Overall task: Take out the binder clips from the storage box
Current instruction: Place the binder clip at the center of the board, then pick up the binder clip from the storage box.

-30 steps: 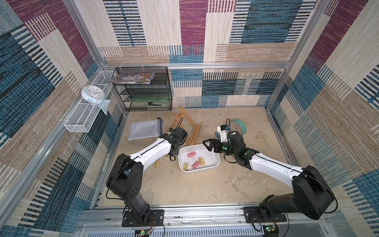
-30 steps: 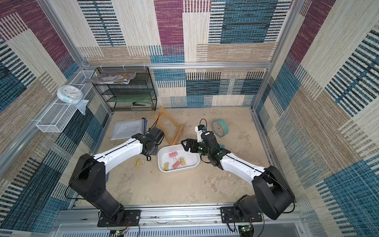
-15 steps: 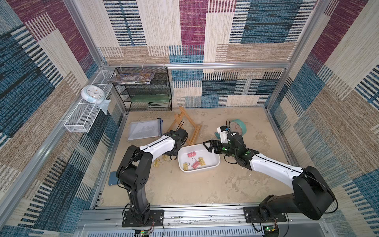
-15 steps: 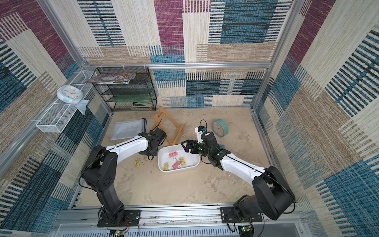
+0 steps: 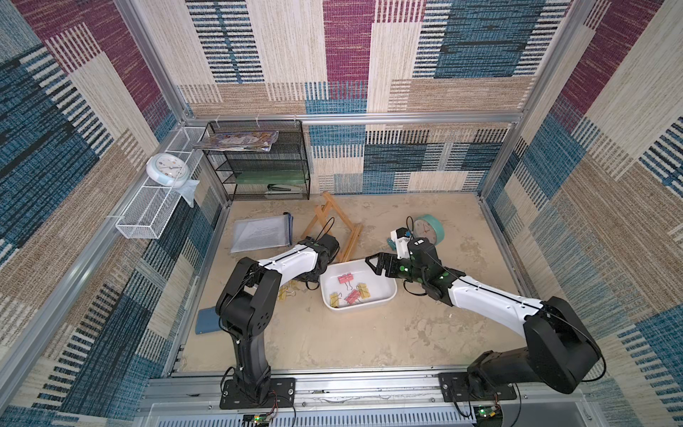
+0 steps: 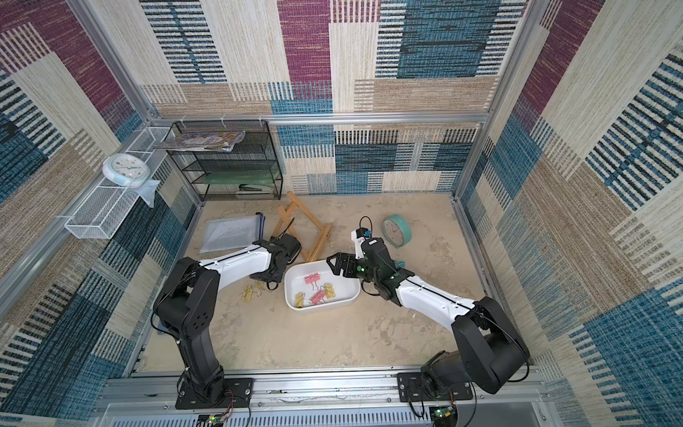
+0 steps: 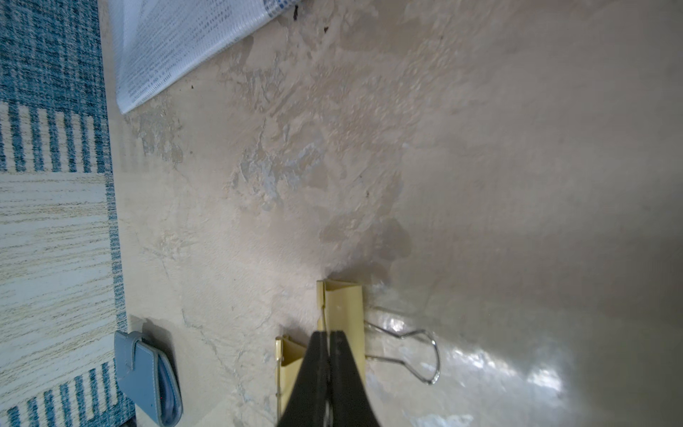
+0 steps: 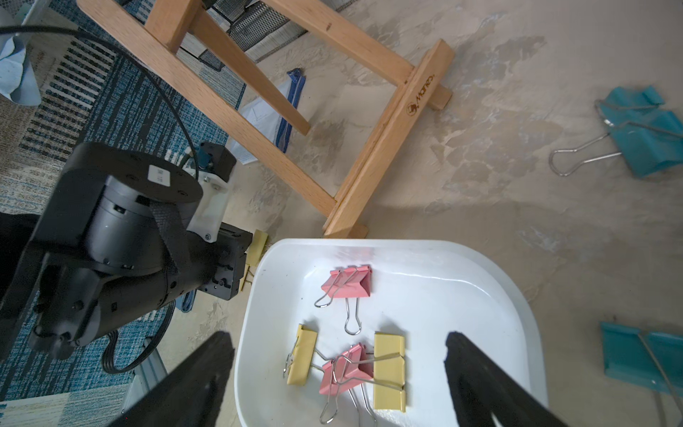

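Holding four pink and yellow wire-handled binder clips point(image 8: 349, 283): shallow white plastic storage box point(image 8: 491, 281) on worktop point(image 8: 480, 185). Right claw point(image 8: 338, 340) wide above it. Left claw point(image 7: 329, 338) narrow, perhaps pinching yellow clip point(image 7: 343, 307) outside.

Robot lab test cell, aluminium frame point(image 5: 406, 118), woven patchwork wall panels point(image 5: 347, 44), robot arms point(image 5: 491, 303) bolted to front rail point(image 5: 369, 386)

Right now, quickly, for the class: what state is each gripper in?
Left gripper: shut, over a yellow binder clip; grip cannot be told.
Right gripper: open, empty, above the storage box.
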{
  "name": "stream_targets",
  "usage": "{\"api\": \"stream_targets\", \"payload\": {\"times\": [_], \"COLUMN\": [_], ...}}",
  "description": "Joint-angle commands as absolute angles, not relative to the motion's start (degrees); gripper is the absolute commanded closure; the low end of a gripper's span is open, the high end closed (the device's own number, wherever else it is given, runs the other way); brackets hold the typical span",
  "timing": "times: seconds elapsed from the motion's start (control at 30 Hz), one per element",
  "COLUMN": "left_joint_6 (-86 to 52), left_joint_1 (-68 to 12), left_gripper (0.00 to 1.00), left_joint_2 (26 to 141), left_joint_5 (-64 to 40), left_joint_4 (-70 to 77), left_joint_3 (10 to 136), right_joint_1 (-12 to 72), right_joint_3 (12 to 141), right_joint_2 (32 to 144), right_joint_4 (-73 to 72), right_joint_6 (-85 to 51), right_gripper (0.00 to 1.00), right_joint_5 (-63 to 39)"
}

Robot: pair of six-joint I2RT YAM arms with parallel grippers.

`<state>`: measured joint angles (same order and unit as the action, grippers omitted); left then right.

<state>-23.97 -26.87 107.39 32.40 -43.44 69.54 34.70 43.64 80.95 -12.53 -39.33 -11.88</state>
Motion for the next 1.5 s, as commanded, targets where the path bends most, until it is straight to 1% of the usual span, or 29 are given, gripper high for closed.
{"api": "stream_targets", "payload": {"times": [0.0,0.07,0.13,0.2,0.23,0.33,0.47,0.53,0.63,0.77,0.87,0.97,1.1,1.27,1.47], "left_joint_6": [-24.79,-24.92,-24.79,-25.16,-25.54,-25.91,-27.6,-28.91,-30.6,-33.09,-34.77,-36.63,-38.72,-39.19,-39.16], "left_joint_1": [-26.81,-26.81,-26.81,-26.89,-26.85,-26.98,-27.05,-27.31,-28.9,-31.91,-34.56,-37.29,-40.99,-44.08,-46.17], "left_gripper": [0.77,0.73,0.67,0.65,0.63,0.54,0.45,0.44,0.43,0.41,0.38,0.37,0.36,0.34,0.32], "left_joint_2": [106.76,106.01,104.95,102.77,100.98,95.33,88.37,86.09,83.46,81.05,80.46,81.27,83.71,87.77,90.97], "left_joint_5": [29.93,29.27,27.96,26.46,25.55,21.15,13.79,9.76,7.36,6.78,7.47,8.35,9.46,9.66,9.84], "left_joint_4": [-44.23,-44.2,-44.35,-44.56,-44.42,-44.31,-41.95,-41.17,-40.08,-38.05,-36.28,-35.53,-34.55,-34.51,-34.58], "left_joint_3": [69.08,68.75,68.79,68.37,68.08,67.68,65.94,65.69,65.71,65.38,65.21,65.84,67.03,69.44,72.02], "right_joint_1": [34.71,34.74,34.72,34.78,34.74,34.65,34.76,34.73,34.69,34.7,34.64,34.24,31.67,31.28,31.25], "right_joint_3": [43.77,43.86,44.1,44.46,44.65,45.31,45.96,46.16,46.61,48.05,49.22,48.55,46.83,44.7,45.3], "right_joint_2": [81.19,81.16,81.14,81.04,81.04,80.95,81.79,82.23,82.54,82.31,81.49,80.25,80.08,79.63,80.09], "right_joint_4": [-12.09,-11.95,-11.79,-11.26,-10.94,-10.38,-10.02,-9.95,-10.54,-9.59,-8.04,-8.23,-8.82,-13.26,-12.3], "right_joint_6": [-39.45,-39.2,-38.94,-38.58,-38.37,-37.55,-36.5,-36.78,-36.44,-35.02,-34.69,-40.79,-44.23,-40.47,-38.41], "right_gripper": [0.07,0.07,0.07,0.07,0.07,0.06,0.06,0.06,0.06,0.04,0.0,0.0,0.01,0.0,0.01], "right_joint_5": [-12.41,-12.4,-12.41,-12.16,-11.9,-11.09,-10.79,-9.96,-9.01,-6.7,-4.51,-0.48,-4.33,-12.58,-14.45]}}
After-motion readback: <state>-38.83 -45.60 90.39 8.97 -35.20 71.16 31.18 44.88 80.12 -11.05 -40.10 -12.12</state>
